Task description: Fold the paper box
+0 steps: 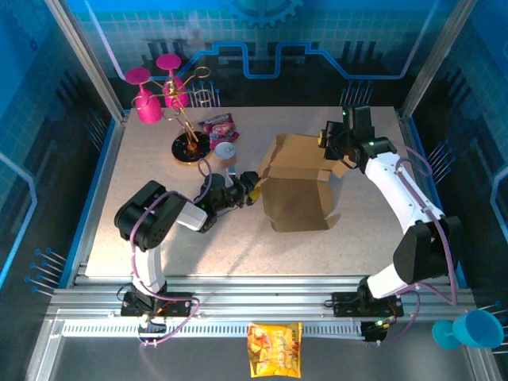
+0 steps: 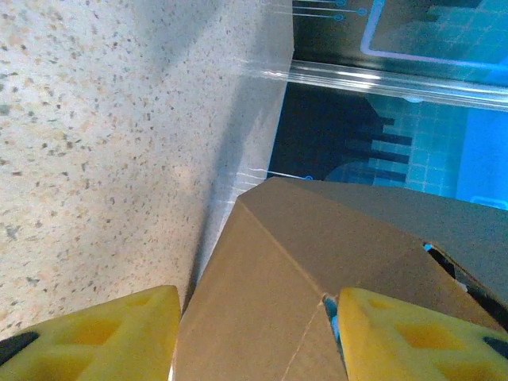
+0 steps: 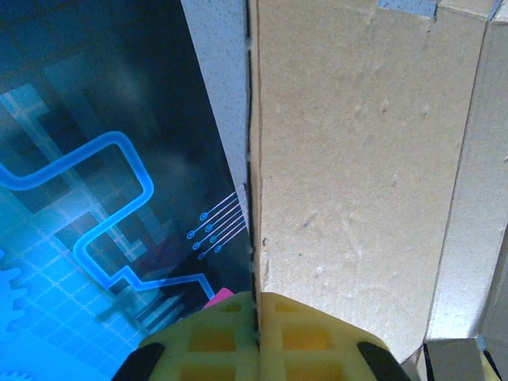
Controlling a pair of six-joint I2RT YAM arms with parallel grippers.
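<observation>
Two grips at the worktop's (image 1: 357,238) centre: right end effector (image 1: 329,136) clamped on the paper box's (image 1: 298,190) far flap, apparently anchoring it; left end effector (image 1: 252,189) apart, straddling its side flap.

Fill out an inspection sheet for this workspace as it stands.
Surface: speckled table, no spills seen.
Job's things: paper box mid-table, partly folded, far flaps raised.
Clutter: pink glasses on a gold rack; pink packet; small cup; orange-yellow snack packet on the near rail; blue cup at the near right.
Grippers: left gripper open, the box's left corner between its fingers; right gripper shut on a box panel's edge.
Cables: lilac cables along both arms, no snag seen.
Surroundings: blue patterned walls, metal frame.
</observation>
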